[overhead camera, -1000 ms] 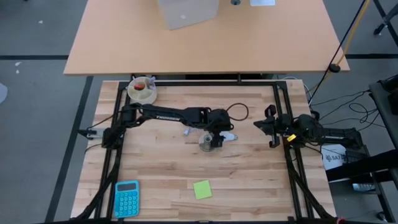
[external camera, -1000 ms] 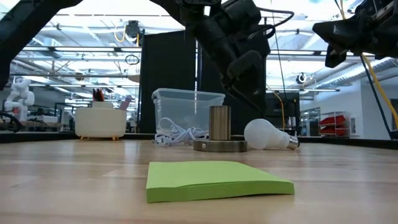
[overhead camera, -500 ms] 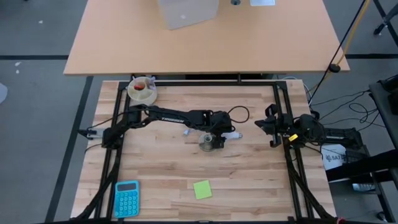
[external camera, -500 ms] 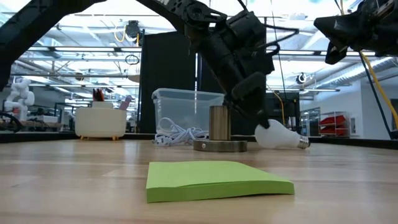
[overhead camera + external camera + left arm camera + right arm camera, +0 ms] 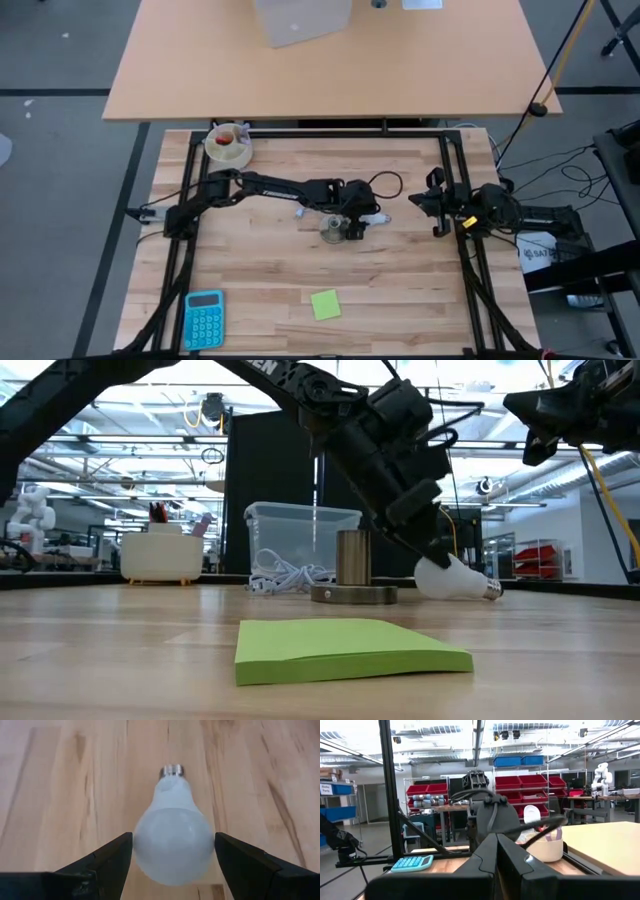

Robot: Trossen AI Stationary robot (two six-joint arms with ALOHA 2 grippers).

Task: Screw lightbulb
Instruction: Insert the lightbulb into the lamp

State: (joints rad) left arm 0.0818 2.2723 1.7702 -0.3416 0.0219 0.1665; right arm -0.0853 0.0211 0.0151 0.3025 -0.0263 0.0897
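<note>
The lightbulb [image 5: 371, 219] lies on its side on the wooden counter [image 5: 260, 280] at the middle of the high view, just right of the round metal socket [image 5: 331, 234]. The left claw [image 5: 353, 220] is down at it, fingers [image 5: 102, 865] apart on either side of the white globe, nudging it to the right. The right claw [image 5: 432, 205] waits at the right edge of the counter, fingers together

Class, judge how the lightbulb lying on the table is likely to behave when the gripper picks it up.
The lightbulb lies on its side, so it may roll. Its smooth round globe could slip between the left gripper's open fingers. It looks light and probably fragile.
</note>
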